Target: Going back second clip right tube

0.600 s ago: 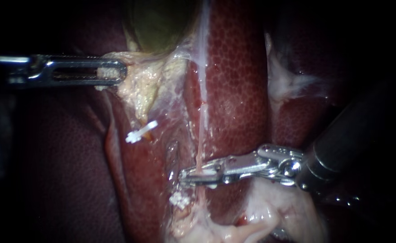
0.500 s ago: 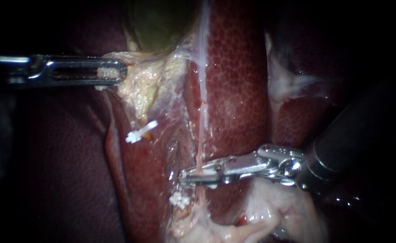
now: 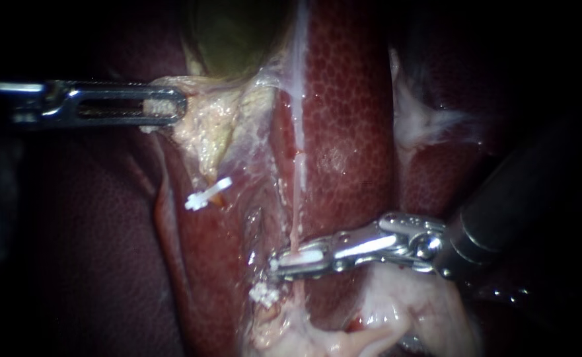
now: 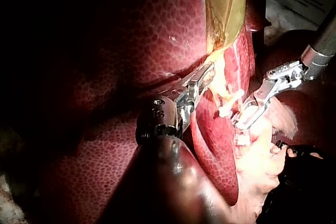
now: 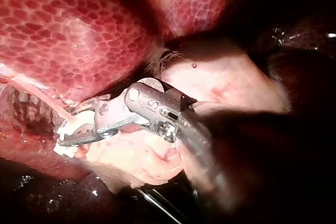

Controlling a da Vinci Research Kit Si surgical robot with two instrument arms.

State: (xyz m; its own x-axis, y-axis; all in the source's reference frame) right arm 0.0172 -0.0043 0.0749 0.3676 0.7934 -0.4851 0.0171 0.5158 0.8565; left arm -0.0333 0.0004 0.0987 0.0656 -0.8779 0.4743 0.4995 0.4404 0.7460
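My right instrument (image 3: 279, 262) comes in from the lower right. Its jaws are shut on a white clip (image 3: 300, 256) across the thin pale right tube (image 3: 295, 211). Just below on the left tube's lower stump sits another white clip (image 3: 262, 294). A third clip (image 3: 208, 194) sits on the left tube. My left instrument (image 3: 177, 106) holds pale tissue under the greenish gallbladder (image 3: 238, 33), jaws shut on it. In the right wrist view the jaws (image 5: 65, 134) pinch white clip material (image 5: 79, 124). The left wrist view shows my left instrument (image 4: 206, 77) on the pale tissue, my right instrument (image 4: 245, 116) beside it.
Dark red mottled liver (image 3: 350, 132) lies behind the tubes and at both sides. Pale fatty tissue (image 3: 396, 311) bulges under my right instrument's shaft. White membrane (image 3: 423, 122) stretches at the upper right.
My right instrument's jaws, which stood apart around the right tube, have come together on the white clip. My left instrument has held still.
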